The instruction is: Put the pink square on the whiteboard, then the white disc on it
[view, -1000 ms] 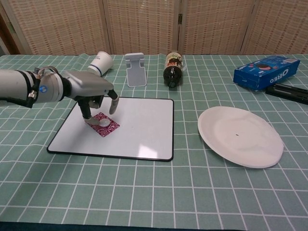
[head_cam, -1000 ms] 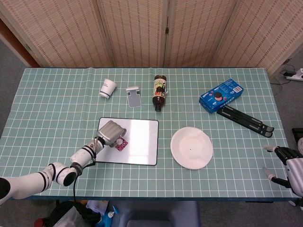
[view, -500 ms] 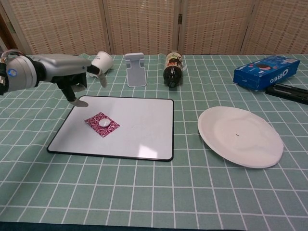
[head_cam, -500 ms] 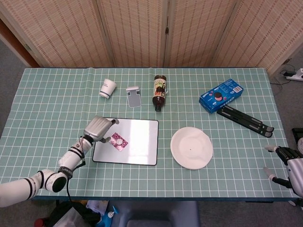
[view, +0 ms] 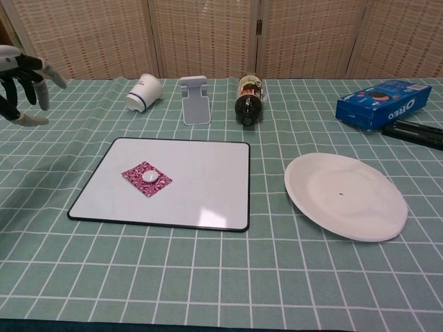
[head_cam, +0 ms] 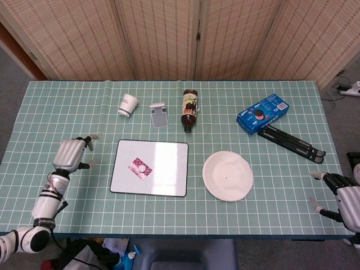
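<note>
Pink patterned square (view: 146, 179) and small white disc (view: 149, 177) lie stacked on the flat whiteboard (view: 208, 187), well right of the spread, empty left hand (head_cam: 71, 154) — only clearance is needed; right hand (head_cam: 341, 194) is likewise held spread and empty.

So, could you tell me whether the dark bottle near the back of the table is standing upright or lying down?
Lying down. The dark bottle rests on its side on the green mat, label facing up, length running front to back.
</note>
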Controlling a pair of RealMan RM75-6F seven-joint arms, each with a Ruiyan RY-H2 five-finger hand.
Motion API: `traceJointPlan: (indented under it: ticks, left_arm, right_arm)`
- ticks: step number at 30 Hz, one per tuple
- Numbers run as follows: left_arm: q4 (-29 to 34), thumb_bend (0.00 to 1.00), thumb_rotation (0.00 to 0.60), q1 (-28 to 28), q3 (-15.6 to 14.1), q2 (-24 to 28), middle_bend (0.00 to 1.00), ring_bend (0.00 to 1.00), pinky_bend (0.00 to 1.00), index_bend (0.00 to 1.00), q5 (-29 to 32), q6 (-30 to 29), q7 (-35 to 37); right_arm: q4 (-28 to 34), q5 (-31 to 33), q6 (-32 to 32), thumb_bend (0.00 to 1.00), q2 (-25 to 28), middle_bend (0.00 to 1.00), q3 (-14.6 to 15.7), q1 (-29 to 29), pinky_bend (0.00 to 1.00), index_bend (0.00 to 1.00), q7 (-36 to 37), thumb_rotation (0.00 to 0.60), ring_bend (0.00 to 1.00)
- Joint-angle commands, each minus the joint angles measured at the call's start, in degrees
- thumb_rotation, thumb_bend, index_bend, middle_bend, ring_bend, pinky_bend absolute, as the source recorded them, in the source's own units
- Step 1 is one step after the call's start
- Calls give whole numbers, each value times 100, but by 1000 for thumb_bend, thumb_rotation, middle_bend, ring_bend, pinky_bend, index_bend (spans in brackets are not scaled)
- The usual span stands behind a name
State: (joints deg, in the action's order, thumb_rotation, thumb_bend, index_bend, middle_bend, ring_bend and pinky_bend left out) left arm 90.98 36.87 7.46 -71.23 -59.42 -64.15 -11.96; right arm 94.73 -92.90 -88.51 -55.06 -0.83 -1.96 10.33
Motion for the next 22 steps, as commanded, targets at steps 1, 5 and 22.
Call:
traceJointPlan:
  ticks: [1, 5, 22]
  left_arm:
    - [313, 251, 600, -491, -126, 242, 432, 352, 444, 242, -211, -700, 28]
    - [612, 251, 600, -1023, -271, 386, 425, 350, 423, 239, -351, -1379, 20]
    - [627, 251, 600, -2452, -816, 695, 409, 345, 415, 237, -1502, -2553, 797]
  right_arm:
    - [-8, 7, 25, 232, -8, 347, -4, -18, 363, 275, -4, 600, 308]
    - [-36, 25, 58, 232, -20, 348, -9, -37, 363, 275, 21, 600, 308]
    - [-65, -46, 241, 232, -152, 348, -9, -205, 363, 275, 108, 600, 307]
